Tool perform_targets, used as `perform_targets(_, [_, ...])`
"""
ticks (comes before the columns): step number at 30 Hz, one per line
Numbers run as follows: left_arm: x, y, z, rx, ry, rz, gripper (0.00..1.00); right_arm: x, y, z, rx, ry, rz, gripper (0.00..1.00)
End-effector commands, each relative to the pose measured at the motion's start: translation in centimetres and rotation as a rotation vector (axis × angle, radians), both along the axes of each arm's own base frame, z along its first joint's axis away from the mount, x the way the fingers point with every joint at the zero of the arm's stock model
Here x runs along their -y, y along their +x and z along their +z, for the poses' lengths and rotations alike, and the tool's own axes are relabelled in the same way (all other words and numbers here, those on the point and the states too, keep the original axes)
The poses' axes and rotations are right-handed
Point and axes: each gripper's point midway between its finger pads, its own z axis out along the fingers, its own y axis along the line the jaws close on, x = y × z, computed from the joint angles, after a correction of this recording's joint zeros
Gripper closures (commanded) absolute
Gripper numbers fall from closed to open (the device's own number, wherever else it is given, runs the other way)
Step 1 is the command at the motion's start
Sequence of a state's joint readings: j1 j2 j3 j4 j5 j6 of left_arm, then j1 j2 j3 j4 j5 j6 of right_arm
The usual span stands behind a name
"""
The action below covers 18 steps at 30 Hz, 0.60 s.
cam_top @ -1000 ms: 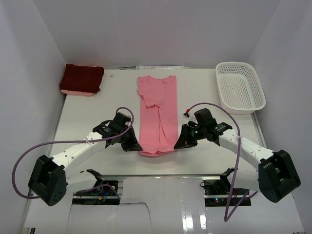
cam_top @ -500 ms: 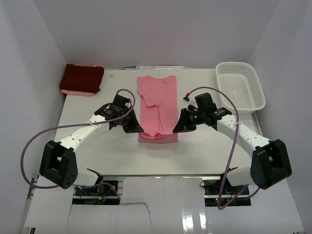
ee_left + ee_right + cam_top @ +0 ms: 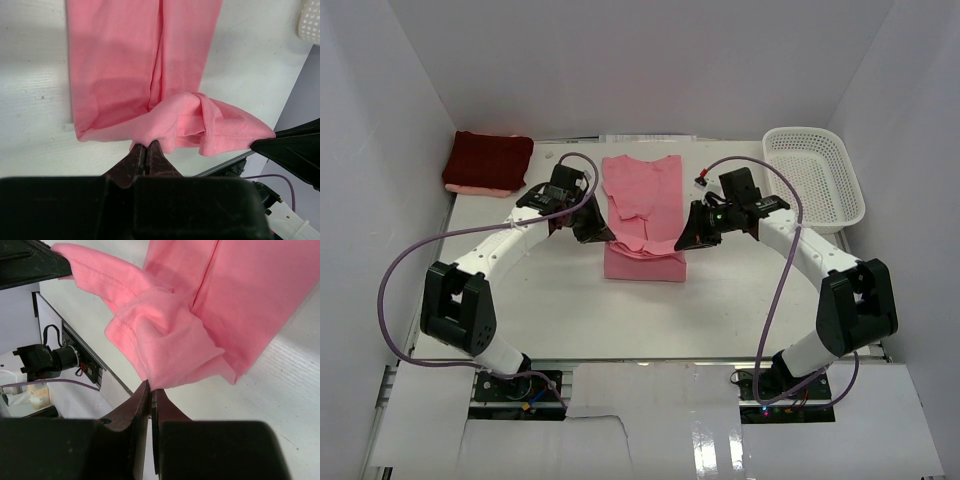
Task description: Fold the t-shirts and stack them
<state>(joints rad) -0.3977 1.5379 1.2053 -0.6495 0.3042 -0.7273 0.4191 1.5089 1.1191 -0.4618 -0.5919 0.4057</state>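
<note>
- White table (image 3: pixel 520 300) is carrying everything, with walls closing it in at 9, 12 and 3 o'clock.
- Salmon pink t-shirt (image 3: pixel 642 190) is lying in the middle of the table, stretching toward 12 o'clock. Its near hem is hanging lifted and doubled over the lower half, which is hiding the cloth beneath.
- Mesh basket (image 3: pixel 815 180) is sitting at 2 o'clock, well apart from the shirt. The left wrist view is cutting it down to a corner.
- Maroon t-shirt (image 3: pixel 488 160) is resting folded at 10 o'clock, covering all but an edge of a pale pink cloth (image 3: pixel 480 190) under it.
- Left gripper (image 3: pixel 146 150) is pinching the pink hem's corner at 9 o'clock of the fold, fingers pressed together on the cloth.
- Right gripper (image 3: pixel 150 390) is pinching the opposite corner at 3 o'clock, likewise clamped tight.
- Purple cables (image 3: pixel 395 280) are looping out beside both arms.
- Each wrist camera's dark housing is blocking the bottom of its view.
</note>
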Motion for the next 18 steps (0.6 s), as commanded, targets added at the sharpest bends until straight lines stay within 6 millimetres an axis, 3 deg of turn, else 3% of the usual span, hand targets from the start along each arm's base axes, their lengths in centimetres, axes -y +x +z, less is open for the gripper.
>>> perform_targets(1, [0.3, 1.7, 2.0, 0.062, -0.021, -0.018, 1.00, -0.1, 1.5, 1.6, 0.051, 0.019, 0.022, 0.92])
perform_targets(18, [0.7, 6.1, 3.3, 0.110, 0.000, -0.016, 1.00, 0.3, 5.9, 2.8, 0.086, 0.012, 0.005, 0.92])
